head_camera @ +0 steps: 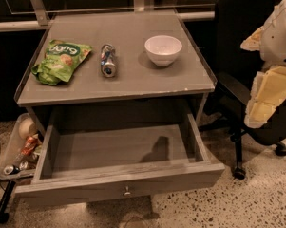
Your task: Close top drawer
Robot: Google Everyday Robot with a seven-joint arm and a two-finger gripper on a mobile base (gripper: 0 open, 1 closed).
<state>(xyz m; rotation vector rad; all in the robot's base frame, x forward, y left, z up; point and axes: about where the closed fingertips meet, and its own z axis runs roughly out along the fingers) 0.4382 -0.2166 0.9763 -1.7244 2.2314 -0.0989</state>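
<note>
Your gripper hung at right, fully open, well apart from the pulled-out top drawer.

The grey, wood-grain, rectangular tabletop carries three things in a row. A small round white bowl stands upright toward the back right. Just left of the bowl, apart from it, a crushed silver-and-blue metal can lies on its side, one end pointing to the front edge. Farther left of the bowl, beyond the can, a crumpled green snack bag lies flat near the left rim. The pincer hangs right of the bowl, off the tabletop.
</note>
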